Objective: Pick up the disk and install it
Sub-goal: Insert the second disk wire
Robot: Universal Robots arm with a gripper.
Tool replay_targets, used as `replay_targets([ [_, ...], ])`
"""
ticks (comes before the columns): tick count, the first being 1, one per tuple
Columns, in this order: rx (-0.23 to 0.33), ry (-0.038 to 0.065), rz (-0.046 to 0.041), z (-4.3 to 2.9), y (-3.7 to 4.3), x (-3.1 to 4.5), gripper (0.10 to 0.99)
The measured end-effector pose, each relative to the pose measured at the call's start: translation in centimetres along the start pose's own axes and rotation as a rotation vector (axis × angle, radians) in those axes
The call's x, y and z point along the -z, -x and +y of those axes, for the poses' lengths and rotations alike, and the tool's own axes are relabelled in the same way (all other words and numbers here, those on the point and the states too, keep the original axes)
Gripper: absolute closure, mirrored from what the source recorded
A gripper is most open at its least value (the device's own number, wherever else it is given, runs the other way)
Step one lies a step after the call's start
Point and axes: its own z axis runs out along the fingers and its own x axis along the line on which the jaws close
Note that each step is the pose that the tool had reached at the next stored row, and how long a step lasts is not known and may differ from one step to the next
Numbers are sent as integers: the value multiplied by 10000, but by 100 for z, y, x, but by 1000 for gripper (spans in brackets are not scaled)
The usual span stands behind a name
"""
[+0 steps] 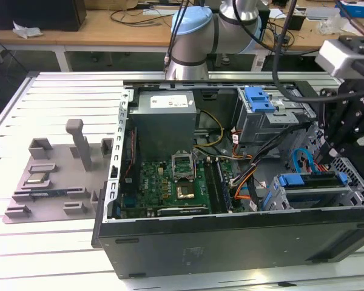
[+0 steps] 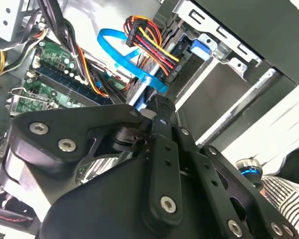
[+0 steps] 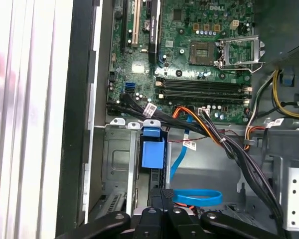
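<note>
The disk (image 1: 312, 182) is in its bay; the pincer is shut and empty.

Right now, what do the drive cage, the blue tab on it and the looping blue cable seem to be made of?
Drive cage: looks like bare sheet metal, dull grey, with punched holes and folded edges. Blue tab: probably moulded plastic, evenly coloured and matte. Blue cable: flat and flexible, bent into a smooth loop, so likely a plastic-jacketed ribbon.
</note>
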Motion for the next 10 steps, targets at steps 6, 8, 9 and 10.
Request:
replay_targets([
  [6, 1, 0, -5, 7, -2, 114, 980],
  [8, 1, 0, -2, 7, -3, 116, 980],
  [9, 2, 0, -1, 7, -2, 117, 980],
  [10, 1, 0, -1, 7, -2, 117, 980],
])
